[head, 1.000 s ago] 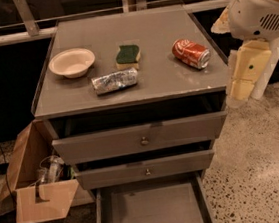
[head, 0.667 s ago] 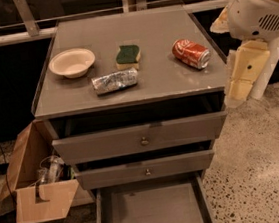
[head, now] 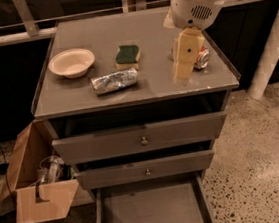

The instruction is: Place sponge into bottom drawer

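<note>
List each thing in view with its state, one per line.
sponge, flat on cabinet top, green side up, ungrasped.
bottom drawer, pulled open, nothing visible inside.
top drawer, pushed in.
bowl, upright, empty.
foil packet, crumpled, lying flat.
can, on its side behind the pincer.
pincer, over the top's right side, apart from sponge.
cardboard box, flaps open.

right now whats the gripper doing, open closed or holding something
gripper: open or closed cannot be told. It hangs over the right side of the cabinet top, apart from the sponge, so it is not holding the sponge.
</note>
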`<state>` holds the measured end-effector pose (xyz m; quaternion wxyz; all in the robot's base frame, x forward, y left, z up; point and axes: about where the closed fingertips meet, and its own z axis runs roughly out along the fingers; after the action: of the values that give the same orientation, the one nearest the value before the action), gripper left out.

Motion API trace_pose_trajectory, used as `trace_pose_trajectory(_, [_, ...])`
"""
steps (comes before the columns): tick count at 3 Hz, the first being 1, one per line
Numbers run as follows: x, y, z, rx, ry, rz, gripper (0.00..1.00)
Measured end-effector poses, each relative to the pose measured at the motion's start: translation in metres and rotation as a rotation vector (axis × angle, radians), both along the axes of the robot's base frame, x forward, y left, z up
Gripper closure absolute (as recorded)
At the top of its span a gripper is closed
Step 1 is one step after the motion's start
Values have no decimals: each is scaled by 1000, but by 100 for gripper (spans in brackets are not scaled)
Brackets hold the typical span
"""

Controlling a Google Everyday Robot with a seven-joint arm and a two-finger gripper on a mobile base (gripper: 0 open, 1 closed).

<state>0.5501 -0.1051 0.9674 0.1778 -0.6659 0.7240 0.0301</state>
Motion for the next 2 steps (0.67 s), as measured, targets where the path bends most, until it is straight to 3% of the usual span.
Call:
trace_pose_trajectory(1, [2,2,0,4,-6,1,0])
trace_pose_trajectory(2, [15,12,0,51,-16,-10,0])
